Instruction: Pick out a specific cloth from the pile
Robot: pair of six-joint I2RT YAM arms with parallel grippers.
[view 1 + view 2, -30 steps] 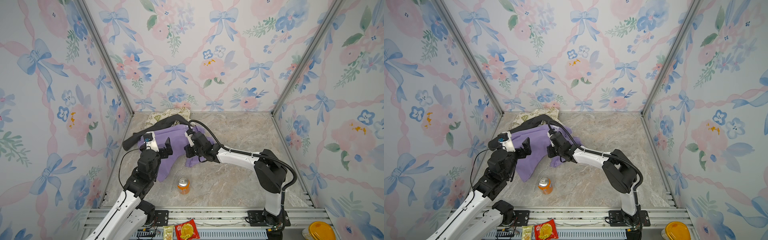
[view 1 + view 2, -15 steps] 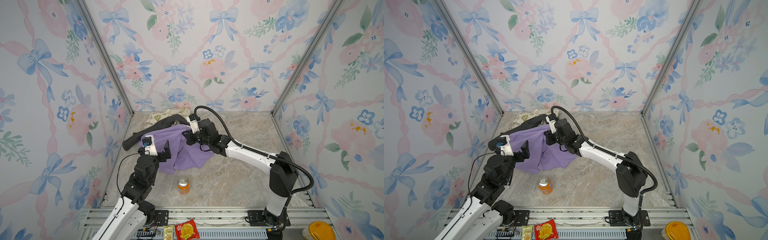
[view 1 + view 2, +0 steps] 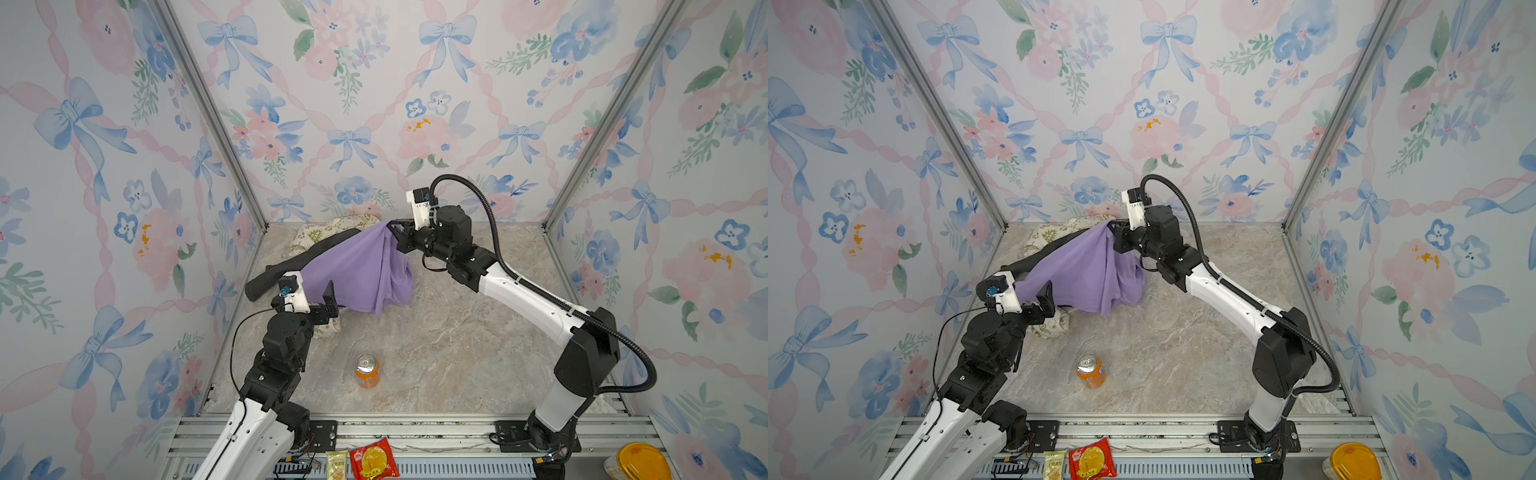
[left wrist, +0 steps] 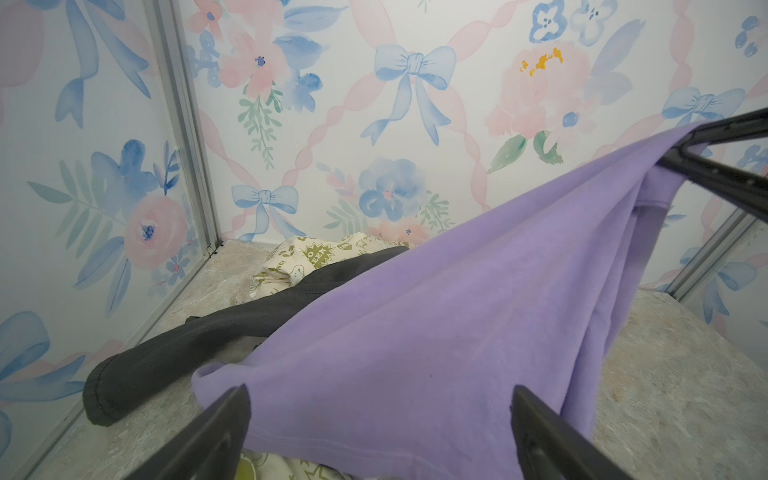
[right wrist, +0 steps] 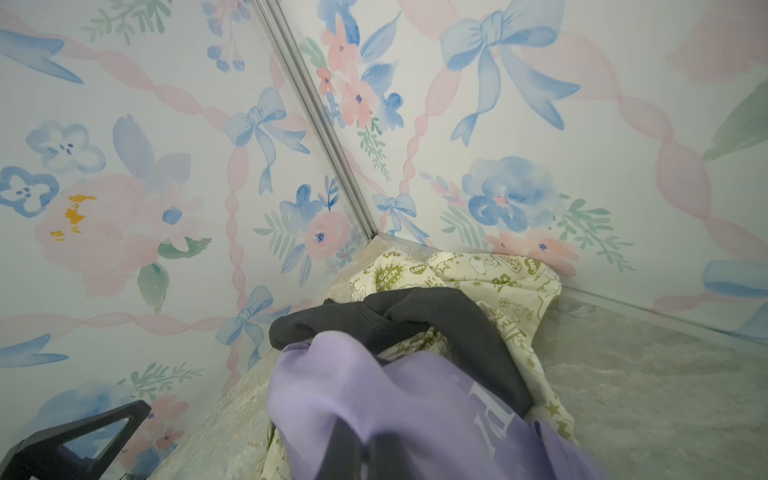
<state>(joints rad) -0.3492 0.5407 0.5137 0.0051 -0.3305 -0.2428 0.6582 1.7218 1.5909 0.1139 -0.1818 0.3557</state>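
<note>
Tight fingers [image 5: 345, 446] on purple cloth [image 5: 374, 399]

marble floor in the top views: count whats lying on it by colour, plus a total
lilac cloth: 1
charcoal cloth: 1
cream green-print cloth: 1 (two patches show; counted as one piece, cannot be sure)
orange can: 1
total: 4
</note>
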